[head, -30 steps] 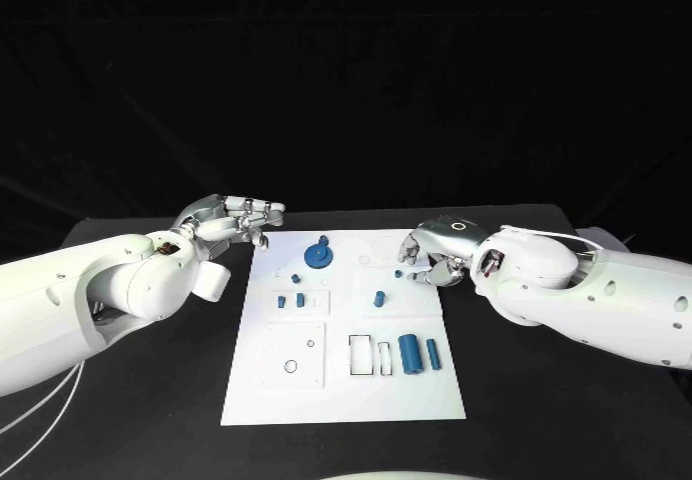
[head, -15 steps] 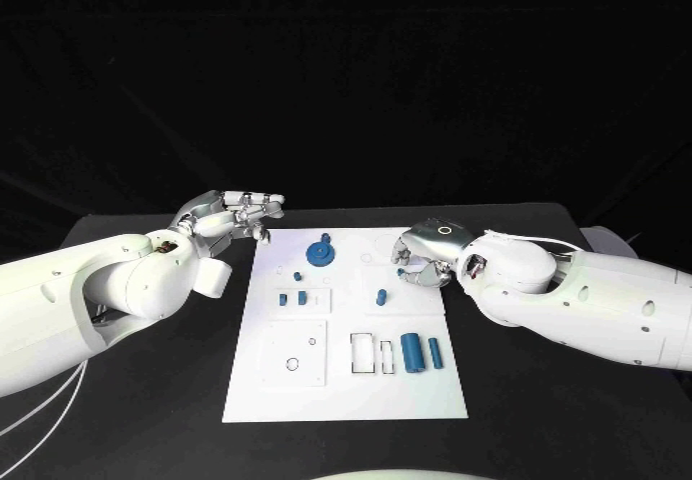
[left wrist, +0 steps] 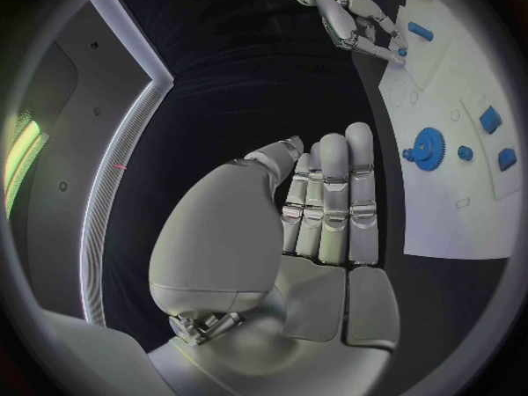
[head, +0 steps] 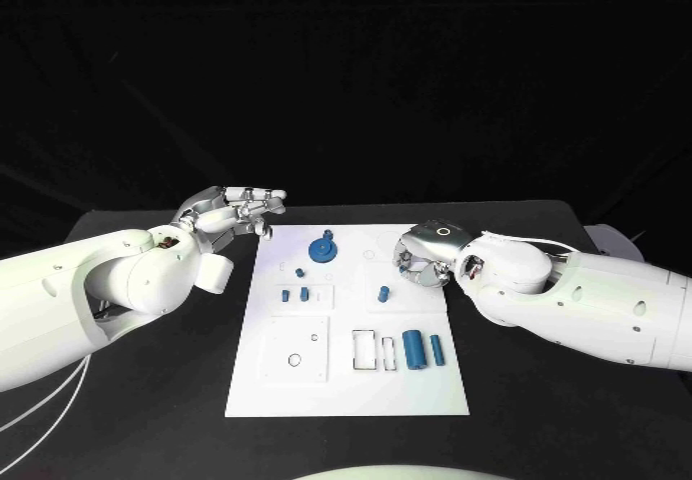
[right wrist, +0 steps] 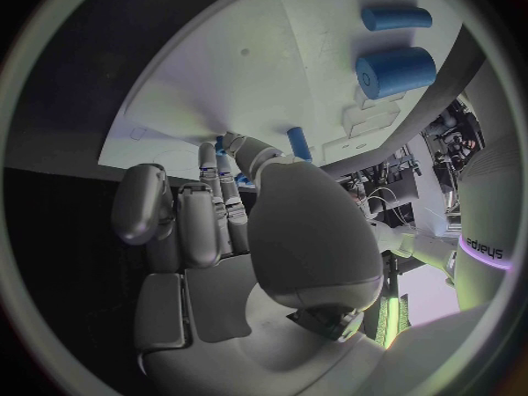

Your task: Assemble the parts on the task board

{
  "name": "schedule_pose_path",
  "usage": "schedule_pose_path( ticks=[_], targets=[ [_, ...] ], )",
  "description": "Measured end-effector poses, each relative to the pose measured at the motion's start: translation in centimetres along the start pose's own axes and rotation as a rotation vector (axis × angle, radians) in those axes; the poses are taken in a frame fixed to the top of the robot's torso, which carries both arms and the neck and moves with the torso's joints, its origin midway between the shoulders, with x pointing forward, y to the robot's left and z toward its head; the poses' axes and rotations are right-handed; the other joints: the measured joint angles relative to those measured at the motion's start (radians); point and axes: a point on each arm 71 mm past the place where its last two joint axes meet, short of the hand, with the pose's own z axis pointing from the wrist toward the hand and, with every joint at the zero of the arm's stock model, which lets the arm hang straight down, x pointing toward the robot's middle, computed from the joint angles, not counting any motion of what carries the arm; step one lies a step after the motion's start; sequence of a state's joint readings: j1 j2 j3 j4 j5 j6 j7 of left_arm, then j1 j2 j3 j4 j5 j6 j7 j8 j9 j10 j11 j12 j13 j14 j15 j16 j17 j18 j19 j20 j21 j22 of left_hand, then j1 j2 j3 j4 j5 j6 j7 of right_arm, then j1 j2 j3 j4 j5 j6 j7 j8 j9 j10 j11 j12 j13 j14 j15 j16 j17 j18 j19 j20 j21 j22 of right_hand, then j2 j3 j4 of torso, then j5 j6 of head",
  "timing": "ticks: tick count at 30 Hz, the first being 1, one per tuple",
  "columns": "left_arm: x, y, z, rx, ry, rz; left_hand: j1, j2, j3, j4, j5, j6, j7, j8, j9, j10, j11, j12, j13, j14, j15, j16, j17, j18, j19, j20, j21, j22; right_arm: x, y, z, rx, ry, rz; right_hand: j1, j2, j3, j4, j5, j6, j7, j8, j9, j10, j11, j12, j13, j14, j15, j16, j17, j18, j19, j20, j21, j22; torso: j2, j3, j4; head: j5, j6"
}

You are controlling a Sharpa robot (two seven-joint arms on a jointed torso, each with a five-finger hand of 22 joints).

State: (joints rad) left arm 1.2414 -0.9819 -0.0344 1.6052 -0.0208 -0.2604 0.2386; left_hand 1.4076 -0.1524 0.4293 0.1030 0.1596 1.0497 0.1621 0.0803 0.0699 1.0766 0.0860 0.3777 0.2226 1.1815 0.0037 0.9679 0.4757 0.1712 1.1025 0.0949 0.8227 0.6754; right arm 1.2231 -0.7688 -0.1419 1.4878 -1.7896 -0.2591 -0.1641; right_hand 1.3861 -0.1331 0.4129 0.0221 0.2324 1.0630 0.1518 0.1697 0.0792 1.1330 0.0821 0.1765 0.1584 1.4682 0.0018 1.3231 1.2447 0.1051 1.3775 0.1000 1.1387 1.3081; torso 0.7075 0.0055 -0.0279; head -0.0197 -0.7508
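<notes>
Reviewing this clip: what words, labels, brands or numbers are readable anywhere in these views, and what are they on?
"adeus": dark lettering on a pale curved surface with a purple glow, at the rim of the right wrist view; it may be cut off.
No readable text on the white board, its blue parts, or either robot hand.

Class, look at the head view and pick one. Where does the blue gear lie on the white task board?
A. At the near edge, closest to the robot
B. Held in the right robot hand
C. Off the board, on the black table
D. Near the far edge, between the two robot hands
D: the blue gear lies flat near the far edge of the task board, apart from the left robot hand and the right robot hand.
</notes>
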Motion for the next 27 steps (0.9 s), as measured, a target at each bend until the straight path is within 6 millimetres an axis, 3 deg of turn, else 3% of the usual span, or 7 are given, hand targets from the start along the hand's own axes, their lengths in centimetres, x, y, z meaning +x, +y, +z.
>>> schedule_pose_path(
  ticks=[13,15,17,27],
  targets=[
    [-0.03,0.02,-0.03,-0.004,0.0,-0.002,0.0,0.0,0.0,-0.005,0.0,-0.004,0.004,0.0,0.0,-0.004,0.004,0.0,0.0,-0.003,0.003,-0.001,-0.001,0.0,0.0,0.0,0.0,-0.001,0.15,0.03,0.24,0.002,0.008,-0.001,-0.006,-0.005,0.029,-0.013,0.0,0.016,-0.009,-0.004,0.005,0.025,-0.009,-0.005,-0.006,-0.004,-0.004,0.011,0.003,0.001,0.004,-0.004,0.017,0.0,-0.001,-0.0002,-0.0006,0.003,-0.008],
    [-0.03,0.03,-0.03,-0.005,0.0,-0.002,0.004,0.004,0.0,-0.006,0.0,-0.004,0.004,0.0,0.0,-0.007,0.004,0.002,0.0,-0.003,0.003,-0.007,-0.002,0.0,0.0,0.0,0.0,-0.002,0.15,0.07,0.28,0.003,0.01,-0.002,-0.012,0.001,0.041,-0.018,-0.009,0.02,-0.005,-0.006,0.005,0.025,-0.009,-0.007,-0.01,-0.004,-0.004,0.015,0.008,0.001,0.004,-0.004,0.026,0.0,-0.001,-0.0008,-0.0006,0.004,-0.008],
    [-0.04,0.04,-0.04,-0.006,0.0,-0.002,0.004,0.004,0.003,-0.008,0.0,-0.007,0.007,0.0,0.0,-0.011,0.004,0.006,0.0,-0.003,0.003,-0.007,-0.003,0.0,0.0,0.0,-0.006,-0.003,0.14,0.12,0.33,0.005,0.011,-0.003,-0.013,0.003,0.055,-0.024,-0.02,0.022,-0.008,-0.012,0.007,0.028,-0.006,-0.011,-0.013,-0.004,-0.004,0.021,0.011,-0.014,0.011,-0.004,0.039,0.0,-0.001,-0.0009,-0.0005,0.004,-0.008],
    [0.04,0.05,-0.08,-0.01,0.003,0.002,0.013,0.002,0.005,-0.016,0.0,-0.009,0.009,0.0,0.0,-0.014,0.007,0.006,0.0,-0.007,0.007,-0.012,-0.007,0.0,0.0,0.0,-0.01,-0.006,0.22,0.43,0.29,0.018,0.005,-0.016,-0.013,0.03,0.103,-0.059,-0.066,0.07,-0.023,-0.004,0.02,0.062,-0.008,-0.006,-0.014,0.0,-0.015,0.041,0.027,-0.014,0.032,-0.018,0.087,0.0,-0.001,-0.0017,0.0,0.0,-0.013]
  ],
)
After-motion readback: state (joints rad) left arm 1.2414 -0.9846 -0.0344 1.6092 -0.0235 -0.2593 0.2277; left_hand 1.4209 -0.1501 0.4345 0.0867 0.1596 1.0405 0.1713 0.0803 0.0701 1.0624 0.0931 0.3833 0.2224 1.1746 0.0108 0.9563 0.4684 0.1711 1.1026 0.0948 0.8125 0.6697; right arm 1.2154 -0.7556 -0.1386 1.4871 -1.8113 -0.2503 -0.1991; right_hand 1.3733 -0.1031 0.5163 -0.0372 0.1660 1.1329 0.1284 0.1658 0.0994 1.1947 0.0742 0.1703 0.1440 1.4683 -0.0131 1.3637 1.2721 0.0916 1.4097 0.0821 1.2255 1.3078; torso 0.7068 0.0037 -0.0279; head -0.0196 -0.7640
